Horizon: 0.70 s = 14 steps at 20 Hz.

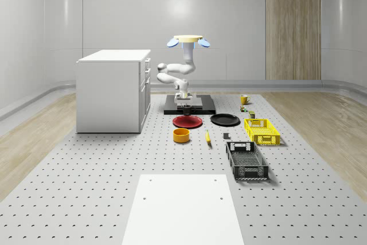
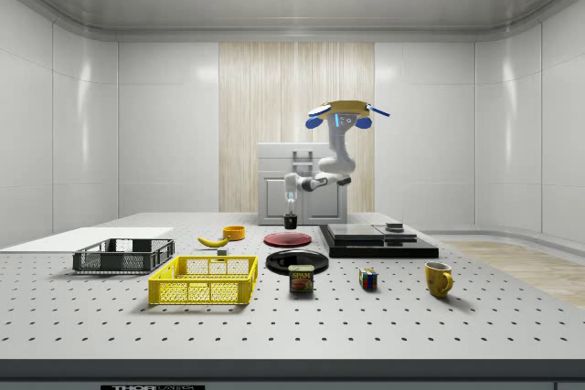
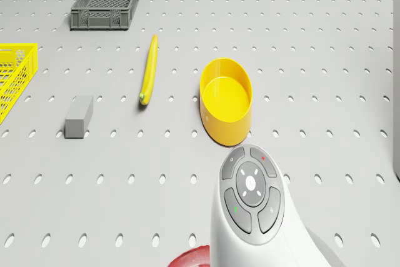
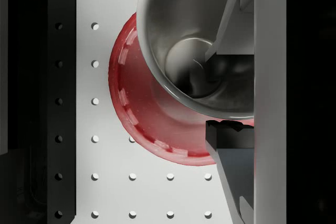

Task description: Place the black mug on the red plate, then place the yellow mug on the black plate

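My gripper (image 1: 185, 105) (image 2: 290, 212) is shut on the black mug (image 1: 186, 109) (image 2: 291, 221), which hangs upright a little above the red plate (image 1: 187, 121) (image 2: 288, 238). In the wrist view one finger (image 4: 227, 14) reaches inside the mug (image 4: 199, 51) and the other finger (image 4: 231, 150) presses its outer wall, with the red plate (image 4: 142, 114) below. The black plate (image 1: 225, 120) (image 2: 297, 260) lies beside the red one. Farther off stands the yellow mug (image 1: 244, 100) (image 2: 439, 278). The drone (image 1: 188, 41) (image 2: 345, 114) hovers over the black platform (image 1: 198, 104).
A yellow bowl (image 1: 181, 135) (image 3: 226, 98), banana (image 1: 207, 137) (image 3: 149, 70) and grey block (image 3: 79, 116) lie near the red plate. A yellow basket (image 1: 261, 131), black crate (image 1: 246, 160), spam can (image 2: 302, 279) and cube (image 2: 368, 279) sit nearby. A white cabinet (image 1: 112, 90) stands at the whole-scene view's left.
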Tool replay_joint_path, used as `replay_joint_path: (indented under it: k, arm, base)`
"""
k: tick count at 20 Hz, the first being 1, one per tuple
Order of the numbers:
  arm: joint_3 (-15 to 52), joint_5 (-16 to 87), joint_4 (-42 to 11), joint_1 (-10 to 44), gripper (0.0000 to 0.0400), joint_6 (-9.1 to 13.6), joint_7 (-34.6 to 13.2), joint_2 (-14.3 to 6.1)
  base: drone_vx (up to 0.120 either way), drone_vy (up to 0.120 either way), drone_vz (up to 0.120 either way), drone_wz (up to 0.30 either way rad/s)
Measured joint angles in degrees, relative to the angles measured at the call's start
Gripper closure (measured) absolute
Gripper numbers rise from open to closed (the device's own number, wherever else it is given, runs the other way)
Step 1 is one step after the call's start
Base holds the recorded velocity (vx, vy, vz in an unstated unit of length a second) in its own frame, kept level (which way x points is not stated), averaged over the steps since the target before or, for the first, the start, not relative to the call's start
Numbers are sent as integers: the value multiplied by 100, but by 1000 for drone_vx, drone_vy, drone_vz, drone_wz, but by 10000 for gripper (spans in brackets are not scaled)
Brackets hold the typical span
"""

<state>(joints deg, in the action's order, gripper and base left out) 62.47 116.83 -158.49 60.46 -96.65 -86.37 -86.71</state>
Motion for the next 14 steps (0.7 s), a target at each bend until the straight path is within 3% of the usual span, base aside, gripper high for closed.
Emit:
replay_joint_path:
  k: [14]
  arm:
    - [-658,626,393,159,290,-281,44,150]
  base:
    - [0,0,0,0]
